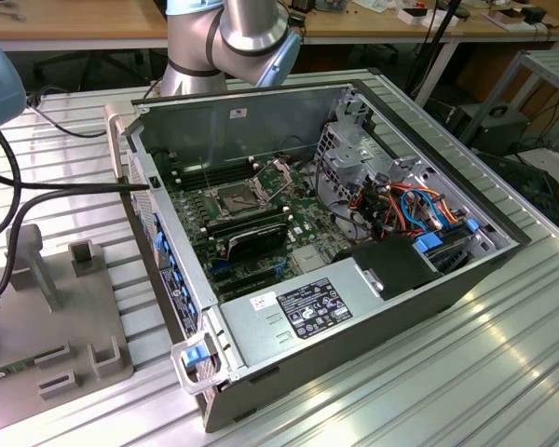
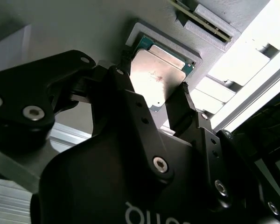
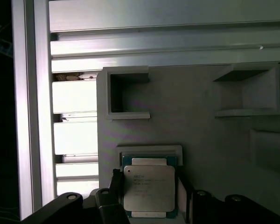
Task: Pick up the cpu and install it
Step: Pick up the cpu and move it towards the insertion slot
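The cpu (image 3: 148, 189) (image 2: 156, 74) is a small square chip with a grey metallic face. It lies flat in a shallow framed recess of a grey holder plate (image 3: 200, 126). In both wrist views my gripper (image 3: 149, 189) (image 2: 154, 77) straddles it. One black fingertip (image 3: 116, 186) sits against one edge and the other against the opposite edge, so the gripper looks shut on the chip. The chip rests level in its recess. In the exterior view the open metal-framed socket (image 1: 238, 197) sits on the green board inside the computer case.
The open computer case (image 1: 354, 307) lies on a ribbed aluminium table (image 1: 503, 372), with memory sticks, cables and a power supply inside. The grey holder plate (image 1: 74, 317) with raised brackets stands at the exterior view's left. The arm's joints (image 1: 233, 37) rise behind the case.
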Robot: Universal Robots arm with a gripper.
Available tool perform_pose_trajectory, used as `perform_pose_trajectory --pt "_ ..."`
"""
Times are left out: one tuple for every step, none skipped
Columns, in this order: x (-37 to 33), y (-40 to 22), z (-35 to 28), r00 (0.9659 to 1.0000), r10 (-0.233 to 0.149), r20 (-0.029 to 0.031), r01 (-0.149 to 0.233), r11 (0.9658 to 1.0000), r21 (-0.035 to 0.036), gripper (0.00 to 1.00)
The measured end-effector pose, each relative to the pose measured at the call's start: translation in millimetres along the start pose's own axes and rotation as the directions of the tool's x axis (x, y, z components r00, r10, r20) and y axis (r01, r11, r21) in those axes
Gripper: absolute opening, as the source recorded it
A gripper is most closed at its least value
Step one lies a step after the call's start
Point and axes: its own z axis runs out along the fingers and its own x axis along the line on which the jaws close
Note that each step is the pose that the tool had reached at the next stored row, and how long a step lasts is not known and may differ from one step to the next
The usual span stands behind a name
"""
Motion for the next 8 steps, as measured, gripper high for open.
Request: perform_pose_trajectory --pt "0.0 0.0 0.5 1.0000 0.000 -0.0001 0.000 1.0000 0.0000 0.55" --pt "0.0 -0.1 1.8 1.0000 0.000 -0.0002 0.000 1.0000 0.0000 0.55" --pt "0.0 -0.1 2.4 1.0000 0.000 -0.0002 0.000 1.0000 0.0001 0.55" --pt "-0.1 -0.1 2.9 1.0000 0.000 -0.0001 0.000 1.0000 0.0001 0.55" --pt "-0.1 -0.1 3.3 1.0000 0.000 -0.0002 0.000 1.0000 0.0000 0.55" --pt "0.0 -0.2 4.0 1.0000 0.000 -0.0004 0.000 1.0000 0.0002 0.55" --pt "0.0 -0.2 4.4 1.0000 0.000 -0.0004 0.000 1.0000 0.0002 0.55" --pt "-0.1 -0.2 4.4 1.0000 0.000 -0.0003 0.000 1.0000 0.0002 0.55"
